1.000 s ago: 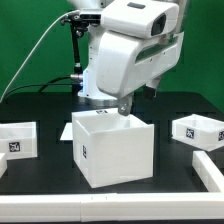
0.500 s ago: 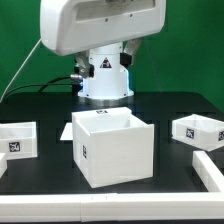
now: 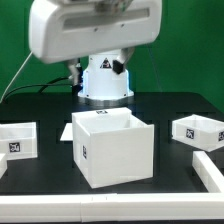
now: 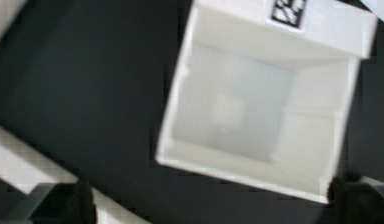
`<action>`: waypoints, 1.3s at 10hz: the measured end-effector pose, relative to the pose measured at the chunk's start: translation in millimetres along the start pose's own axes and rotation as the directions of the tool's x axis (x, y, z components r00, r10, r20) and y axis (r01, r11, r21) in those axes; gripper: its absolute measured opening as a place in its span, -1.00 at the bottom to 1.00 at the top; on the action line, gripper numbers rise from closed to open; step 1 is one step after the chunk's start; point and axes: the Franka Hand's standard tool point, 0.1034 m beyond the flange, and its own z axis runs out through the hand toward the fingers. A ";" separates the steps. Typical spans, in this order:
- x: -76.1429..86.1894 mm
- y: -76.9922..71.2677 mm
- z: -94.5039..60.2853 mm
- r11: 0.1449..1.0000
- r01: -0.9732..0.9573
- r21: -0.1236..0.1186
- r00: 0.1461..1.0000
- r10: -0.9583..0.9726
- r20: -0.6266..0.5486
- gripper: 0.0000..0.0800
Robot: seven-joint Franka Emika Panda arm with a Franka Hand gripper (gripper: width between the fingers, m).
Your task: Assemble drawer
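The first drawer [image 3: 15, 138] and the second drawer [image 3: 197, 130] rest on the black table [image 3: 40, 172], each well apart from the fingers [image 4: 56, 205] and out to either side of them. Directly beneath the fingers lies the cube casing [image 4: 251, 100], I think, though blur could hide a drawer instead. The gripper [image 4: 207, 200] hangs high, spread wide, holding nothing. Best approach: centre over one drawer, set a side wall between the fingers, descend straight, then close.

Your black table [image 3: 40, 165] carries a white cube [image 3: 115, 150] in the middle, a drawer [image 3: 15, 138] at the exterior view's left, a second drawer [image 3: 197, 130] at its right, all well apart.
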 end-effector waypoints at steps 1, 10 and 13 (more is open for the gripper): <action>5.9 2.0 7.6 1.000 0.007 -0.012 1.000 -0.007 -0.028 0.62; 3.4 47.5 25.6 0.996 -0.071 -0.051 0.972 0.058 -0.228 0.62; 3.1 58.4 26.7 0.993 -0.093 -0.076 0.929 0.059 -0.364 0.62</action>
